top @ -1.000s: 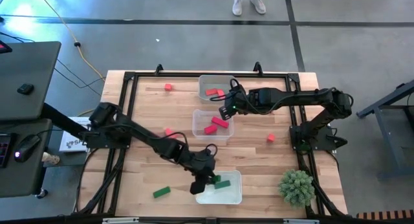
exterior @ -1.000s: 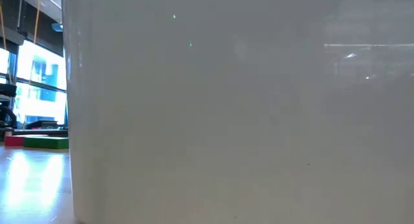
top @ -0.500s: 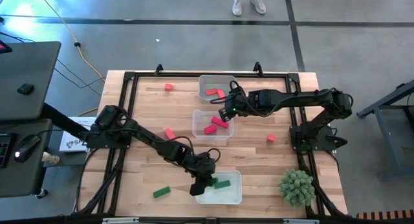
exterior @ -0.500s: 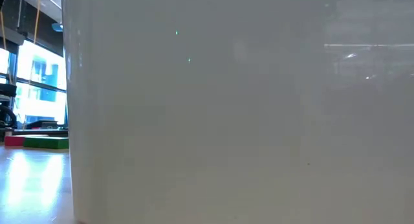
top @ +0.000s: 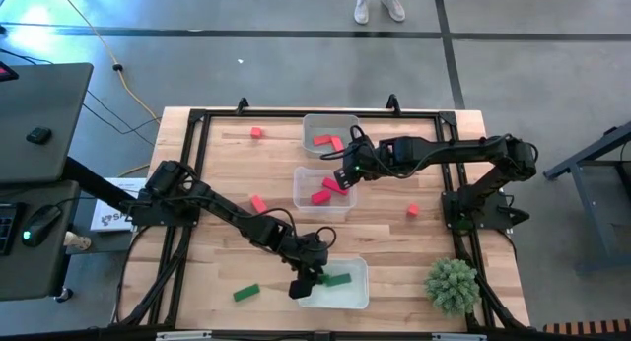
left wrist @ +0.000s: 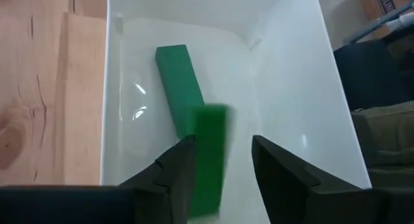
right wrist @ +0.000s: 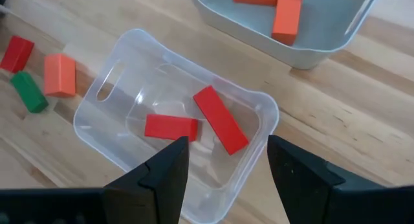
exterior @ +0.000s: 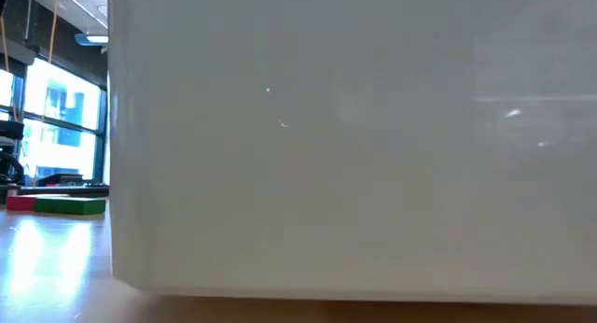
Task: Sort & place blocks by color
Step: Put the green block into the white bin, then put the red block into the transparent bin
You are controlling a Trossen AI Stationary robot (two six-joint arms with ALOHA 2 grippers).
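My left gripper (top: 305, 279) (left wrist: 220, 175) is open above the left end of the white near tray (top: 353, 297). A green bar (left wrist: 173, 81) lies flat on the tray floor. A second green block (left wrist: 210, 156) shows blurred between my fingers, partly over the bar. My right gripper (top: 344, 173) (right wrist: 223, 175) hovers open and empty over the clear middle tray (right wrist: 97, 114), where two deep red blocks (right wrist: 220, 120) (right wrist: 170, 127) lie. The grey far tray (top: 314, 122) holds orange-red blocks (right wrist: 286, 13).
Loose blocks lie on the table: a green one (top: 246, 293) near the left front, red ones (top: 256, 132) (top: 258, 202) (top: 412, 210), plus a red, orange and green cluster (right wrist: 39, 72). A spiky plant ball (top: 453, 285) sits at the near right corner. The white tray's wall (exterior: 354, 146) fills the low view.
In the low view the white tray's wall has shifted slightly: its left edge now sits farther right and its bottom edge shows above the table. Both arms have stayed nearly where they were.
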